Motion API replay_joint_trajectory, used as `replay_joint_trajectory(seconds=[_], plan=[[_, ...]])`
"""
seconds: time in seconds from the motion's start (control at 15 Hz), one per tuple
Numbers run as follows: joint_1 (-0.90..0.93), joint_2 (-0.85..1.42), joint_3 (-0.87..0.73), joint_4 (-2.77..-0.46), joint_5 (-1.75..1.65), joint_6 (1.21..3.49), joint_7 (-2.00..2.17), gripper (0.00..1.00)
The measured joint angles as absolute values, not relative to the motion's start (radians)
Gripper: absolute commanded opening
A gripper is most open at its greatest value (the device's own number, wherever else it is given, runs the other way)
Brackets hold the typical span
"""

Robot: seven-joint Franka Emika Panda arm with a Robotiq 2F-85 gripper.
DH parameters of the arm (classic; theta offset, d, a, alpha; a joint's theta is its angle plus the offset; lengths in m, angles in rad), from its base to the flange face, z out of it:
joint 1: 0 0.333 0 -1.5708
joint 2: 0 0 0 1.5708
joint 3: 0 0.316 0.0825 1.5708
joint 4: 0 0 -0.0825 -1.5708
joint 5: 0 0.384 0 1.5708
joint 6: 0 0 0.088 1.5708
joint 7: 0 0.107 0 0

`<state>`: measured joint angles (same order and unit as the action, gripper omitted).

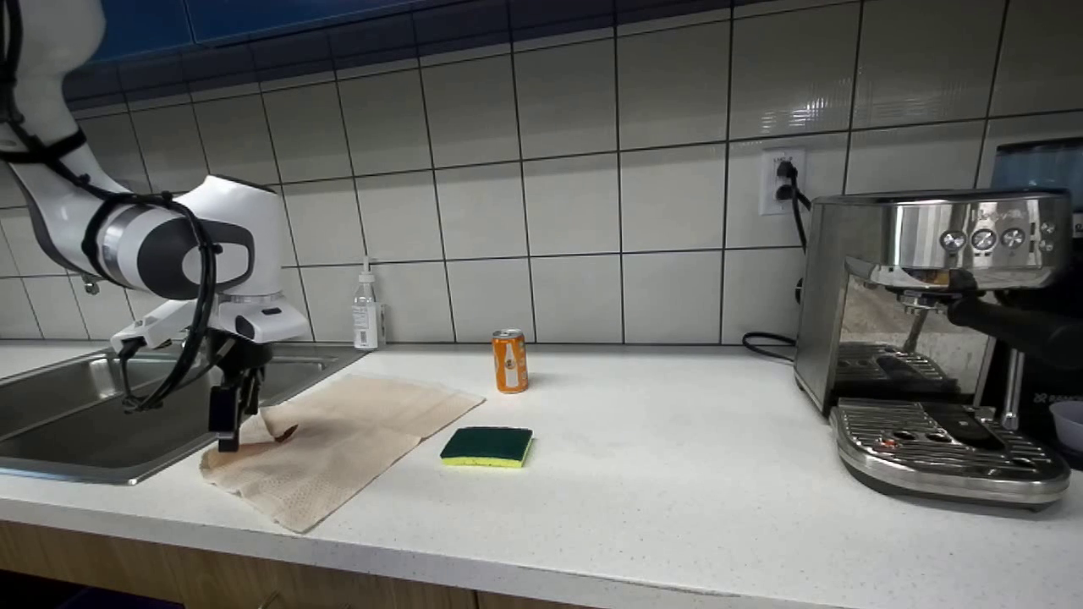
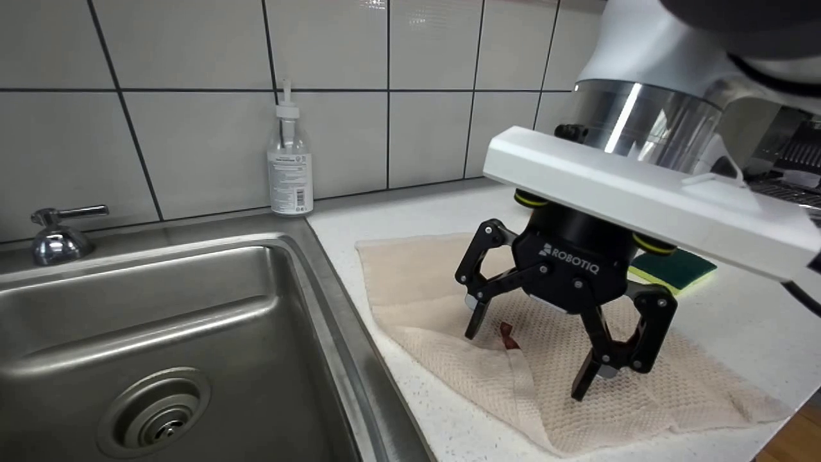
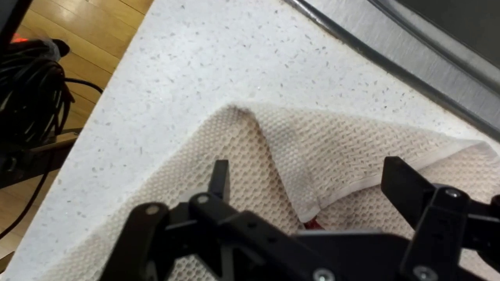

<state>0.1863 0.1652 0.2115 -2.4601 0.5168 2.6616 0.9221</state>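
Observation:
My gripper (image 2: 525, 364) stands open over a beige waffle-weave towel (image 2: 423, 276), its fingers spread wide with nothing gripped between them. One towel corner is folded back on itself, and a small dark red tab (image 2: 507, 335) pokes out at the tip of that fold. In the wrist view the folded corner (image 3: 297, 175) lies below the gap between the fingertips, and the red tab (image 3: 313, 224) is partly hidden by the gripper body. Whether the fingertips touch the cloth I cannot tell. In an exterior view the towel (image 1: 364, 423) lies flat, apart from the fold under the gripper (image 1: 239, 427).
A steel sink (image 2: 321, 308) borders the towel. Beyond the towel are a green-and-yellow sponge (image 1: 486, 447) and an orange can (image 1: 510, 361). A pump bottle (image 1: 365, 313) stands by the tiled wall, and an espresso machine (image 1: 973, 245) occupies the counter's far end.

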Motion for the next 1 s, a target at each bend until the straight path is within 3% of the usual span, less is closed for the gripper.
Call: replay_joint_trajectory(seconds=[1.0], plan=[[0.192, 0.229, 0.211, -2.448, 0.528, 2.782, 1.063, 1.0]])
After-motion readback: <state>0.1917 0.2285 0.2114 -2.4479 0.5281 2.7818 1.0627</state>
